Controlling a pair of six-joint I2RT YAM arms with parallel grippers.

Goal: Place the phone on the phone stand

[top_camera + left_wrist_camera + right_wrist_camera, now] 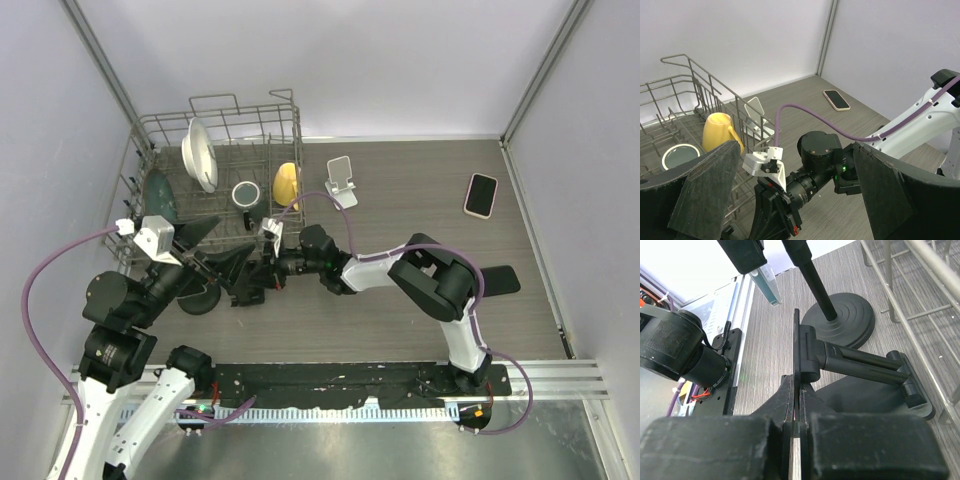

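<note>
The phone [480,194], dark screen in a pale case, lies flat on the table at the far right; it also shows in the left wrist view [836,99]. A white phone stand [341,180] stands beside the rack. My right gripper [262,272] is shut on the flat plate of a black folding phone stand [860,367], its jaws pinching the plate's edge [796,355] well above the table. My left gripper [215,250] is open and empty, held level above the rack's front edge.
A wire dish rack [160,135] at the back left holds a white bowl [200,152], a yellow cup [287,181] and a small round dish [246,193]. A black stand with a round base [200,300] sits close by, also in the right wrist view [840,320].
</note>
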